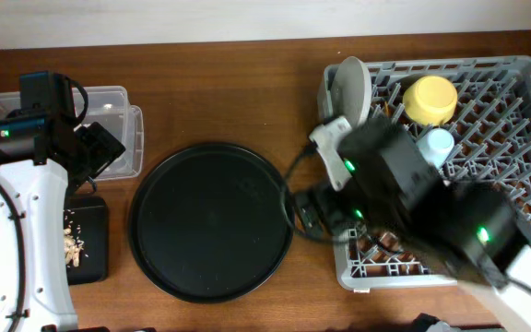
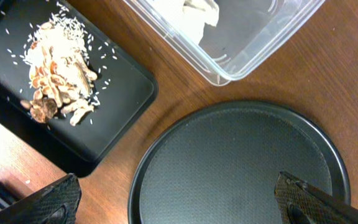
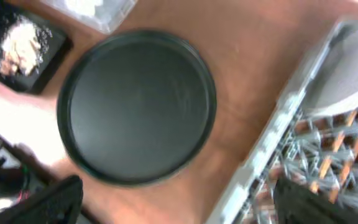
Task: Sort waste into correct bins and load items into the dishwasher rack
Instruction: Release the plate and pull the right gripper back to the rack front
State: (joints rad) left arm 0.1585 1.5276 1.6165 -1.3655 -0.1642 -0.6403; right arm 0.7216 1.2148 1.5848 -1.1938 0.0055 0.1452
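Grey plastic rack [image 1: 524, 69]: sitting on the right side of the worktop [image 1: 247, 92], and it's mostly empty.
Grey-white plate [image 1: 350, 88]: up on its edge, leaning in the rack's far-left corner.
Yellow bowl [image 1: 430, 99]: in the rack's far part, to the right of the plate.
Light-blue cup [image 1: 436, 145]: in the rack just on the near side of the bowl, partly covered by the right arm.
Clear tub [image 2: 229, 37]: far-left corner of the worktop, with white napkins [image 2: 197, 12] lying inside.
Shallow black tray [image 2: 123, 93]: near-left, just beside the tub, and the beige food scraps [image 2: 58, 68] are heaped in it with loose crumbs scattered round.
Big round black tray [image 1: 212, 221]: centre of the worktop, between the two bins and the rack.
And the left pincer [image 2: 179, 205]: spread wide with nothing in it, hanging above the round black tray's left rim, near the tub and the shallow black tray.
And the right pincer [image 3: 182, 202]: released too, gaping and holding nothing, above the gap between the round black tray and the rack's left wall.
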